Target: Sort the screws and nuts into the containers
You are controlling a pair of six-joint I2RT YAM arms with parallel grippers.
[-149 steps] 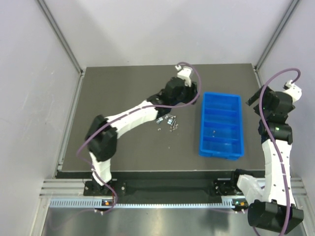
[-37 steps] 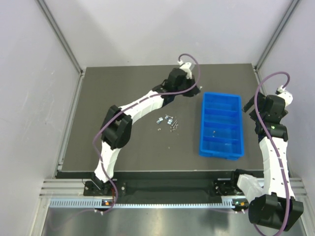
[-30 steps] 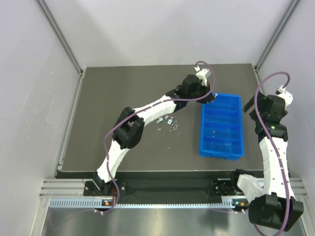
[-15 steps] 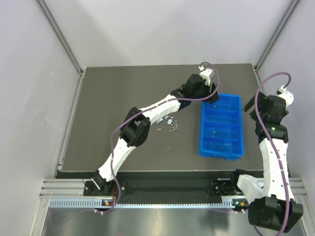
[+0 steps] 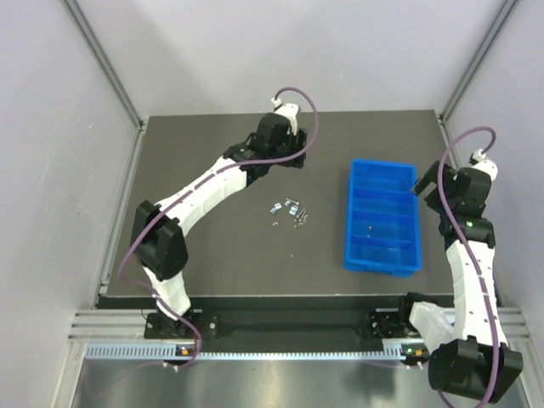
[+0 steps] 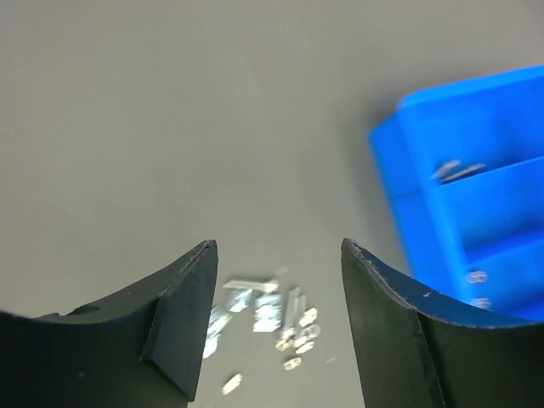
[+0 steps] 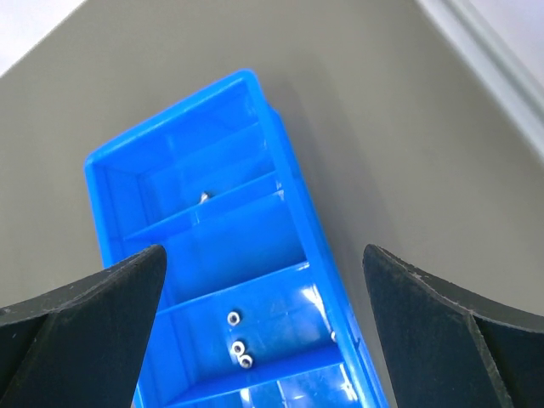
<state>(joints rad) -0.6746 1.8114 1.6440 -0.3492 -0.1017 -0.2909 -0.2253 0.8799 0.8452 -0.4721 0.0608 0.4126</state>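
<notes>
Left gripper [image 5: 291, 155] jaws wide apart, gripping nothing. It hangs over the far middle of the table [image 5: 204, 170], left of the blue tray [image 5: 350, 212] and well apart from it.

Left wrist view: both fingers [image 6: 183, 323] frame the loose pile [image 6: 272, 314] of small silvery parts on the table below, not touching it. The pile is blurred there. The long pieces read as screws [image 6: 248, 284], the squat ones probably nuts, but I can't sort them piece by piece. In the top view the pile lies between the left arm and the tray, nearer the tray's left wall, but apart from it.

The tray stands lengthwise, one short end far and one near, with four compartments in a row.
- Far compartment: a couple of thin long bits lying near the cross wall, screw-shaped in the left wrist view.
- Second compartment: bare blue floor in the right wrist view.
- Third compartment: three nuts [image 7: 240, 347] in a loose cluster, ring shape clear.
- Nearest compartment: mostly cut off in both wrist views, contents can't be told.

Right gripper [image 5: 425, 182] jaws also spread wide, holding nothing. It sits just beside the tray's far right corner, above table level. In its wrist view the left finger overlaps the tray's left side, with a gap only at the right finger.
</notes>
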